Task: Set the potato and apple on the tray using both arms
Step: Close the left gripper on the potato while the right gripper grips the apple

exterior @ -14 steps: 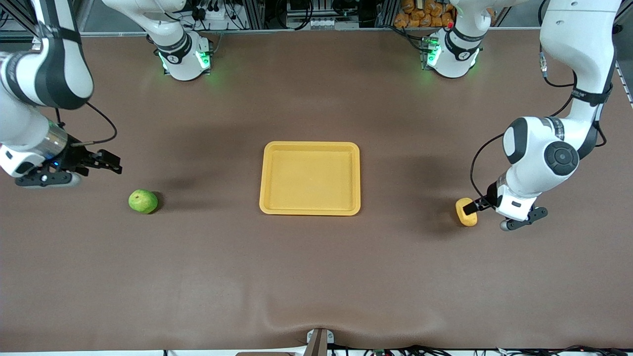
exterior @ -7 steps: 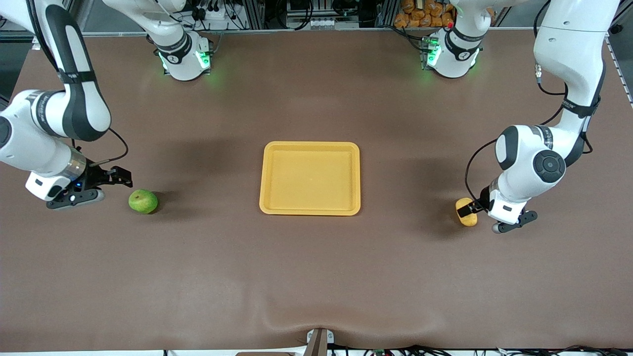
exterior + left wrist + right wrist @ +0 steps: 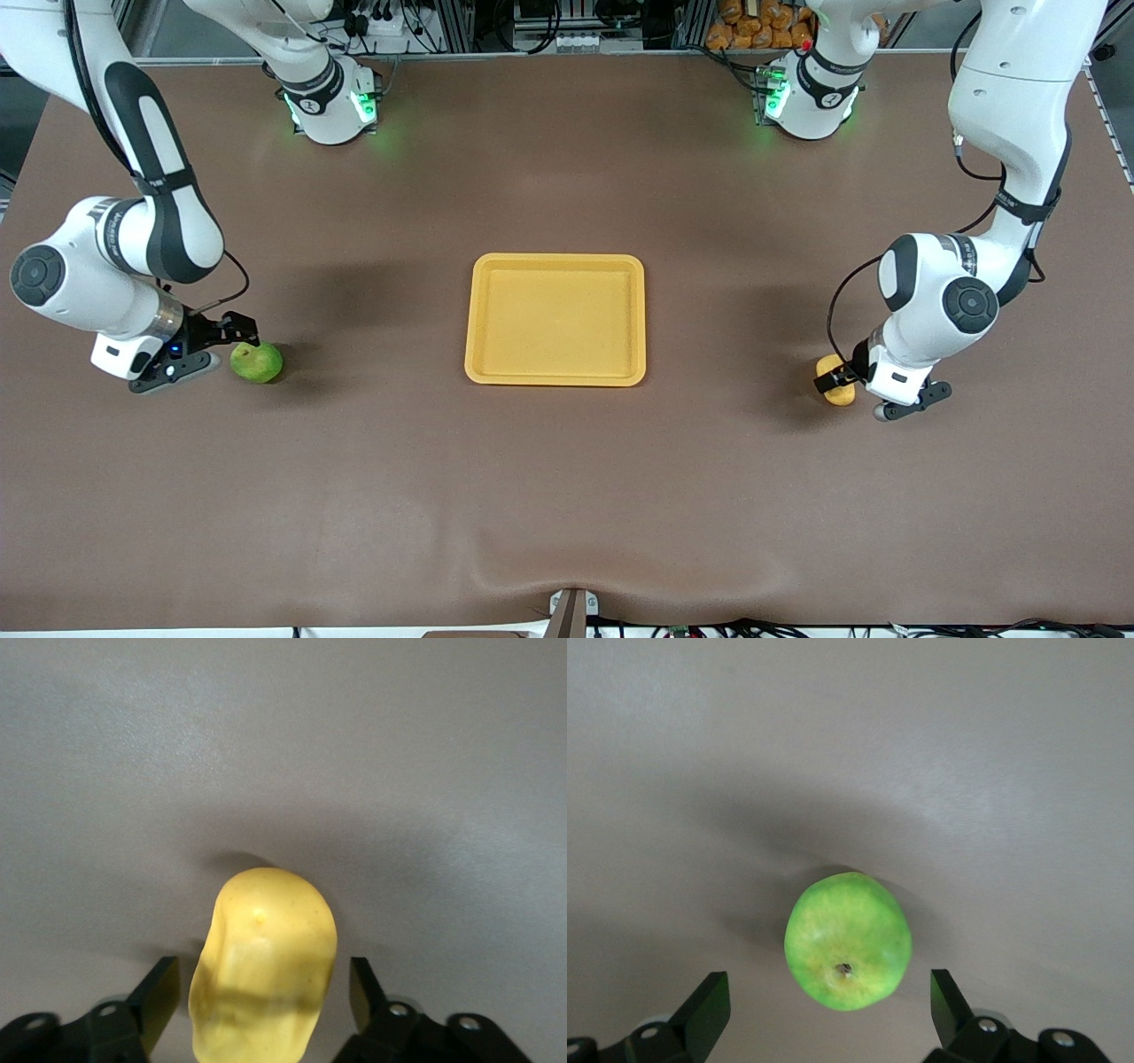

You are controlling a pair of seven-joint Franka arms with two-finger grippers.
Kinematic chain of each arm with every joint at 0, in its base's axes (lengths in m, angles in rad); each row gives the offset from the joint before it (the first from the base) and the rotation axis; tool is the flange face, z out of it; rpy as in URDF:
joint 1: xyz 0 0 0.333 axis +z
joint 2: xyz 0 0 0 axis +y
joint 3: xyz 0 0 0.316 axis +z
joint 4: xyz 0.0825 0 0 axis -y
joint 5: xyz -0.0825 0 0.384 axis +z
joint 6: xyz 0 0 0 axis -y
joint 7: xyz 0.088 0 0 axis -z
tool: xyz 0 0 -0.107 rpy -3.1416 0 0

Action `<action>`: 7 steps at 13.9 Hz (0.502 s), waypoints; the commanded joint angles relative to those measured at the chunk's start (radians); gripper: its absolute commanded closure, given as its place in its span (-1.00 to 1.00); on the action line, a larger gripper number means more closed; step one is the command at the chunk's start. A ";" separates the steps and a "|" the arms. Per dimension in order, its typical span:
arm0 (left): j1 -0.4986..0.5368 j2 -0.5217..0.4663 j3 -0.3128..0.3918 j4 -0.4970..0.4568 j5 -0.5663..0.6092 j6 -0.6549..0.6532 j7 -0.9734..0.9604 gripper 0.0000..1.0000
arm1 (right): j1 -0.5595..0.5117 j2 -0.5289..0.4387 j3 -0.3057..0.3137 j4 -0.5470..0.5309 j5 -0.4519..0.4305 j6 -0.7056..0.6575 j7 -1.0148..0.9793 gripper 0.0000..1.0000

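Observation:
The yellow-orange potato (image 3: 840,395) lies on the table toward the left arm's end. My left gripper (image 3: 834,378) is down around it. In the left wrist view the potato (image 3: 266,966) sits between the open fingers of the left gripper (image 3: 263,979), with a thin gap on each side. The green apple (image 3: 258,362) rests toward the right arm's end, stem dimple facing my right gripper (image 3: 229,344). That right gripper (image 3: 828,988) is open wide, and the apple (image 3: 848,941) sits just ahead of its fingertips. The yellow tray (image 3: 474,319) lies in the middle with nothing in it.
Brown table mat (image 3: 567,496) under everything, with a slight ridge at the edge nearest the front camera. The two arm bases (image 3: 328,106) (image 3: 811,97) stand along the edge farthest from the front camera.
My right gripper swung in and came down to the apple. My left gripper shifted slightly closer over the potato and its fingers narrowed. Neither fruit moved.

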 commanded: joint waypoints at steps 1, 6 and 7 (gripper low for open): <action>0.002 0.007 0.000 0.003 0.027 0.015 -0.028 -0.31 | -0.020 0.044 0.012 0.009 0.040 0.009 -0.054 -1.00; -0.001 -0.020 -0.003 -0.003 0.030 -0.008 -0.024 0.94 | -0.029 0.084 0.012 0.011 0.047 0.077 -0.196 -1.00; -0.011 -0.037 -0.011 -0.005 0.028 -0.040 -0.028 1.00 | -0.035 0.090 0.012 0.011 0.047 0.078 -0.202 -1.00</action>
